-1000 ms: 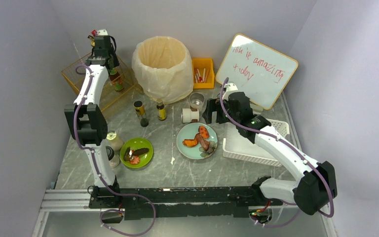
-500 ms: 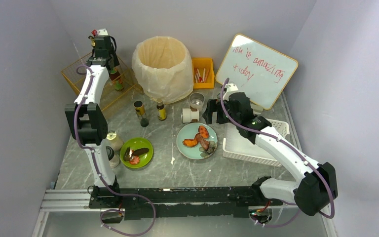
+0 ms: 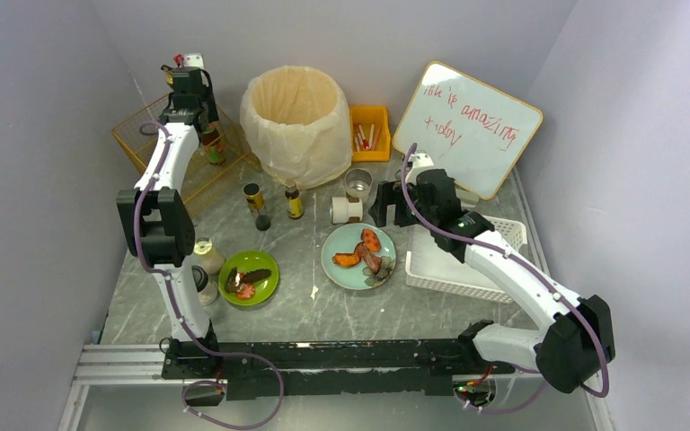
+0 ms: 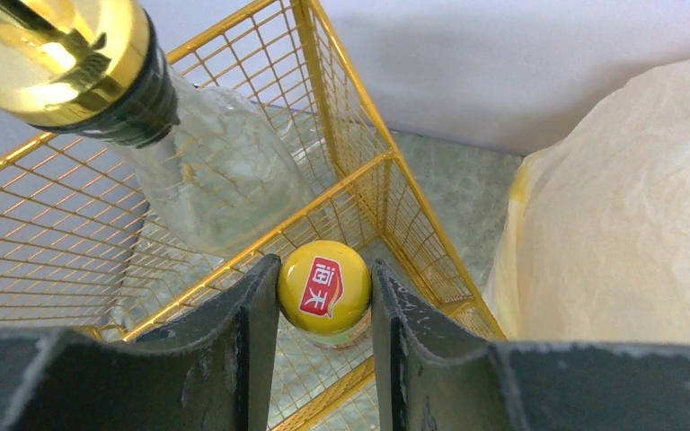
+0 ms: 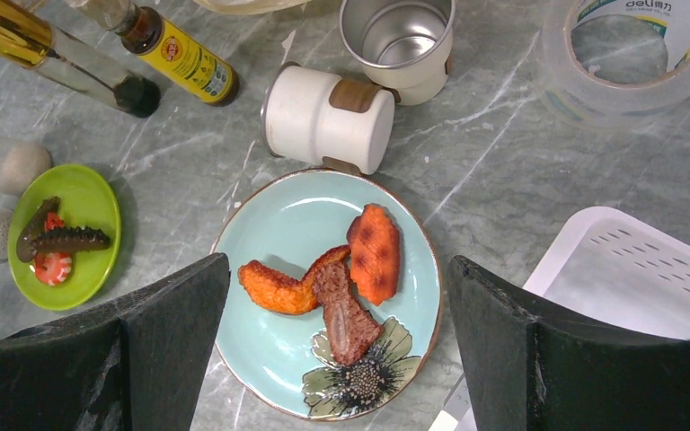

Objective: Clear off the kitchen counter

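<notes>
The tabletop (image 3: pixel 323 310) lies under both arms. At its far left corner, the left gripper (image 4: pixel 323 269) has its jaws clamped on the yellow cap of a bottle (image 4: pixel 325 292) inside a wire basket (image 4: pixel 72 224). The right gripper (image 5: pixel 337 265) hangs with jaws wide open above a blue plate (image 5: pixel 269 224).

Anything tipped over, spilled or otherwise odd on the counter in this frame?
Yes: the white mug lies on its side on the kitchen counter, just beyond the blue plate, while the steel cup beside it stands upright. A white scrap lies loose near the plate.

On counter (image 3: pixel 323 310), plate (image 3: pixel 358 256) lies left of basket (image 3: pixel 427 267).
</notes>
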Available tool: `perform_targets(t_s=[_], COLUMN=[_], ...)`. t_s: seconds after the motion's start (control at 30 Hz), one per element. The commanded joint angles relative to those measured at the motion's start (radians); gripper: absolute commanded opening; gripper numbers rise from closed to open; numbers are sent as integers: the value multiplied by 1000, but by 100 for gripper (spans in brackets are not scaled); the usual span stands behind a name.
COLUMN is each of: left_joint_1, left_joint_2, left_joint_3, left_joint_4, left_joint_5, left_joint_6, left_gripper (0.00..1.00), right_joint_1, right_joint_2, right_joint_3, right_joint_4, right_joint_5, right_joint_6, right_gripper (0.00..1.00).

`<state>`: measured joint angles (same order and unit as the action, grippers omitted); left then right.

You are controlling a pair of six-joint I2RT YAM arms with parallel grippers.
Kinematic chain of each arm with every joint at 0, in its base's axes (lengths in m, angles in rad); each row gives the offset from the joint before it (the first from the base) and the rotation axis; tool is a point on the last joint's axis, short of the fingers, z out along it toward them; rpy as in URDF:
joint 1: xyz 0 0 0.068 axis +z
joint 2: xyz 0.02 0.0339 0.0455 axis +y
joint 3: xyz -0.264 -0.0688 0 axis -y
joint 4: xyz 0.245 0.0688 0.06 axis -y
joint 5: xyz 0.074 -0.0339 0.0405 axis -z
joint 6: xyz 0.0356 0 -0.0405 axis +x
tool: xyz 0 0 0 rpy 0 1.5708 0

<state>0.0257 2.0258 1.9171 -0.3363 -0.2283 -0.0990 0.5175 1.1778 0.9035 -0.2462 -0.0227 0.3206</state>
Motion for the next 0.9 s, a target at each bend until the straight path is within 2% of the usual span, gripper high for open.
perform_targets(t_s=[0.0,0.13,0.37,0.67,0.73,0.87], left_joint_1=[-1,-1,0,26,33,41], left_joint_2=[-75,-85,-22,-18,-16,-10], left_joint_3=[-3,-29,51,18,10,4], left_joint_4=[81,96,12,6,5,0], left_joint_5=[68,118,161,184,187,187], left_joint_6=[86,171,250,230,217,197], left_gripper=[5,5,5,5,10,39], right_joint_1=[-5,-5,-5,-4,-4,-5], right_joint_2=[-23,-23,-21,-17,-15,-13], right_joint_3=[-2,-2,-4,3,5,9], right_joint_4=[15,12,15,15,13,12], right_joint_5=[20,20,20,17,14,9], right_joint_6=[-13,-16,-18,-18,-19,-21], right_gripper=[94,94,94,94,94,94])
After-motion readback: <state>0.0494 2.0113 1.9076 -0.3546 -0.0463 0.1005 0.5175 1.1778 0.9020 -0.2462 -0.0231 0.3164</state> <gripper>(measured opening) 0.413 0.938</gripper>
